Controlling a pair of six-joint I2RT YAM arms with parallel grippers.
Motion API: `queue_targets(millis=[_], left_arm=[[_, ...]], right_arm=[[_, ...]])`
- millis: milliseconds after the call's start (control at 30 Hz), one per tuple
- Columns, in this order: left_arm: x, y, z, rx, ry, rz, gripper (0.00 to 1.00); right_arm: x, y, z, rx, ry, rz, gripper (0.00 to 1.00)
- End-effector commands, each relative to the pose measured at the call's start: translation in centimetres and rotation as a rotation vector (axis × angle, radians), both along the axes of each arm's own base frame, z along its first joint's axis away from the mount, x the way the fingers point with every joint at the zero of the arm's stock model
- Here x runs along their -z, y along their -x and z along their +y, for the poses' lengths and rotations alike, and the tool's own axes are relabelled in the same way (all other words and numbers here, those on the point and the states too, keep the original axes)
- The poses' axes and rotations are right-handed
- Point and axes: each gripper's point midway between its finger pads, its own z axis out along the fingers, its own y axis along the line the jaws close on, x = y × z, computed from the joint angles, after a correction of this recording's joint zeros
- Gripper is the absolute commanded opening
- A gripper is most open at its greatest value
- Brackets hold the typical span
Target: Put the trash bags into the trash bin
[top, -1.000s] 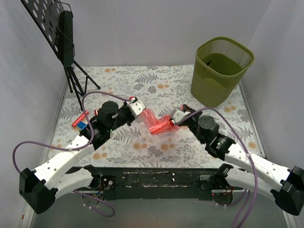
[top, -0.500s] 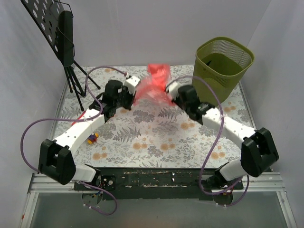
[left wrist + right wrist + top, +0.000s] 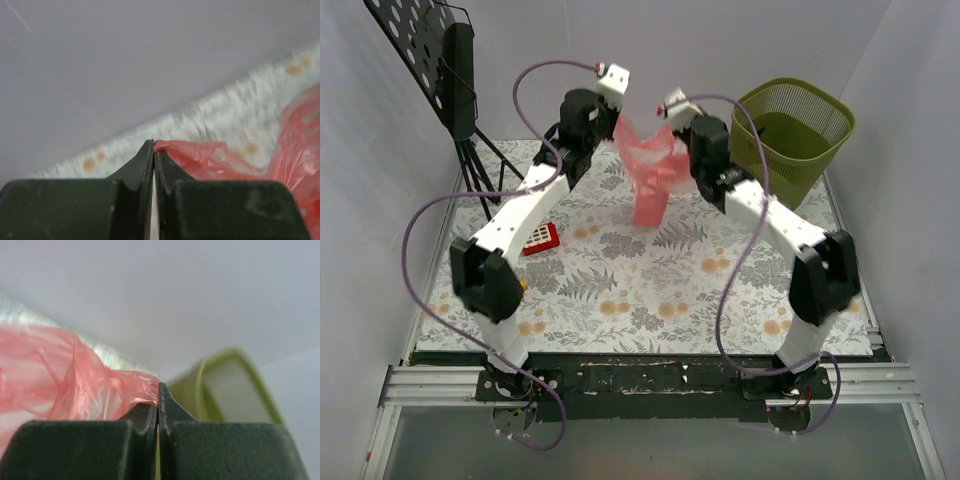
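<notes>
Top external: crinkly translucent red trash bag (image 3: pixel 650 178) sags, pinched by left hand (image 3: pixel 621 117) and right hand (image 3: pixel 673 126).

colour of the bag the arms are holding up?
The trash bag is translucent red, clearest in the top external view.

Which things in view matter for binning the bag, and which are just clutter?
Job: red trash bag, pinched between left jaws and right jaws; green mesh trash bin.
Lying about: flat red toy; black perforated stand.
</notes>
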Motion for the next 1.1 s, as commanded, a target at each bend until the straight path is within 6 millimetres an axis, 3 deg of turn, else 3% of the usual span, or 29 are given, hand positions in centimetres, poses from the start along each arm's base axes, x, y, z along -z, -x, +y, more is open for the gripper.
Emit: queue_targets(millis=[0,33,67,100,133,167,200,233,267,300,333,367,400,433,467,500,533,567,633,667,733,867,1000,1067], left_arm=[[-17.3,-5.5,1.5,-0.135,0.071,-0.412,0.0],[-22.8,-4.8,1.7,-0.139,0.132,-0.531,0.0],[-27.4,-3.3,1.7,-0.125,0.185,-0.641,0.0],[-32.0,-0.6,2.0,-0.11,0.224,-0.781,0.0],[-34.9,1.8,1.8,-0.102,0.249,-0.885,0.0],[-37.5,4.9,2.2,-0.094,0.266,-0.988,0.0],[-38.2,7.2,1.9,-0.06,0.258,-1.058,0.0],[-37.6,8.9,1.5,-0.022,0.25,-1.104,0.0],[-35.1,10.3,0.4,0.054,0.245,-1.111,0.0],[-29.9,10.6,-1.7,0.171,0.199,-1.036,0.0],[-21.3,9.8,-5.0,0.348,0.086,-0.85,0.0],[-5.2,10.6,-9.0,0.66,-0.157,-0.453,0.0],[10.5,16.5,-8.5,0.996,-0.484,-0.08,0.0],[19.7,24.7,-5.3,1.182,-0.607,0.287,0.0],[21.8,26.9,-4.0,1.119,-0.559,0.398,0.0],[21.4,27.4,-3.6,1.047,-0.495,0.395,0.0],[20.2,27.6,-3.5,0.995,-0.442,0.335,0.0],[18.8,27.5,-3.4,0.964,-0.407,0.26,0.0],[15.8,27.5,-3.1,0.91,-0.351,0.085,0.0],[14.7,27.8,-2.9,0.895,-0.329,0.026,0.0],[14.4,28.5,-2.5,0.892,-0.316,0.003,0.0],[14.1,28.4,-1.8,0.805,-0.252,0.116,0.0],[11.1,25.8,-2.1,0.612,-0.097,0.167,0.0],[10.3,23.8,-2.6,0.506,-0.028,0.237,0.0]], right_arm=[[-20.2,-7.1,-2.2,0.144,-0.175,-0.473,0.01],[-29.5,-5.2,-3.2,0.136,-0.28,-0.66,0.01],[-33.1,-4.4,-2.3,0.077,-0.294,-0.769,0.01],[-36.5,-1.9,-1.5,0.025,-0.274,-0.884,0.01],[-39.2,1.3,-0.8,0.007,-0.239,-1.0,0.01],[-40.2,3.6,-0.3,0.009,-0.207,-1.067,0.01],[-40.0,5.8,-0.2,-0.004,-0.217,-1.106,0.01],[-40.1,8.8,-1.2,-0.035,-0.26,-1.163,0.01],[-35.8,8.2,0.2,-0.102,-0.228,-1.073,0.01],[-29.5,7.0,1.2,-0.154,-0.168,-0.925,0.01],[-19.0,4.4,3.7,-0.249,0.011,-0.633,0.01],[0.3,5.2,6.3,-0.465,0.357,-0.085,0.01],[14.4,11.8,4.2,-0.599,0.59,0.276,0.01],[20.2,18.0,2.1,-0.687,0.665,0.386,0.01],[22.5,23.6,0.8,-0.826,0.631,0.406,0.01],[21.4,27.0,1.6,-0.946,0.501,0.333,0.01],[18.2,29.5,2.7,-1.03,0.339,0.201,0.01],[15.5,30.7,2.7,-1.065,0.277,0.082,0.01],[13.2,31.6,1.8,-1.082,0.311,-0.022,0.01],[12.6,31.1,1.1,-1.042,0.323,-0.034,0.01],[11.2,30.4,0.3,-0.974,0.306,-0.027,0.01],[8.6,30.1,0.5,-0.933,0.201,0.032,0.01],[4.1,25.6,2.2,-0.709,-0.019,0.029,0.01],[3.9,23.4,3.7,-0.646,-0.074,0.086,0.01]])
